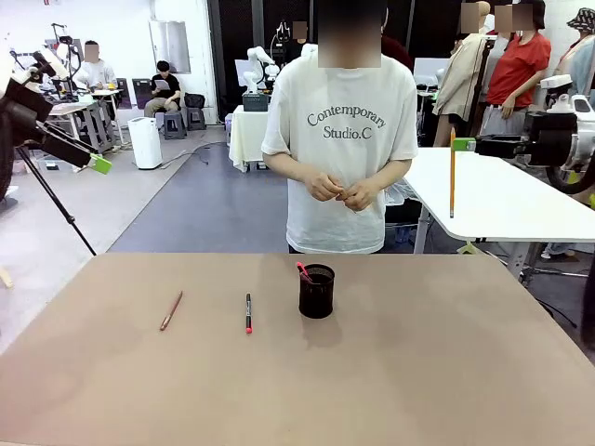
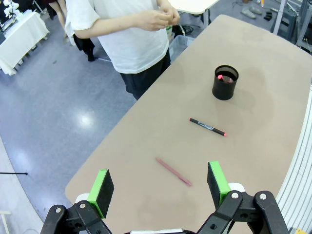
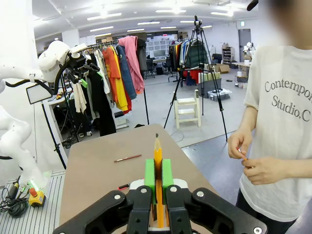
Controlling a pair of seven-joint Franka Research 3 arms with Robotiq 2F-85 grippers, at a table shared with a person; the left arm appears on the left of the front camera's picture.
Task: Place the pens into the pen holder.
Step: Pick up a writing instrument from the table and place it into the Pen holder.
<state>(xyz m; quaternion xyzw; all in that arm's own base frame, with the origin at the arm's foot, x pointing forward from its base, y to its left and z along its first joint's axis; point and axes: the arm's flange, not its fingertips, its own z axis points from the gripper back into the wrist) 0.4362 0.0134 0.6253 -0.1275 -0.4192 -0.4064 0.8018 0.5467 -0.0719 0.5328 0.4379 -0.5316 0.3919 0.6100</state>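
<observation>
Pen holder (image 1: 316, 293) before "Contemporary Studio.C" shirt (image 1: 344, 177)

Left fingers (image 2: 102, 190) wide apart, right fingers (image 3: 150, 176) tight on 1 pencil (image 3: 157, 148)

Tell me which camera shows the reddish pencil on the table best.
The left wrist view: the reddish pencil lies close, whole, seen from above. The front view shows it whole but smaller, at a low angle. The right wrist view shows it as a thin, distant line.

White rounded left arm (image 3: 51, 56), black jointed linkages (image 2: 253, 214) with silver bolts, flat bright green-padded fingers (image 2: 102, 187)
</observation>
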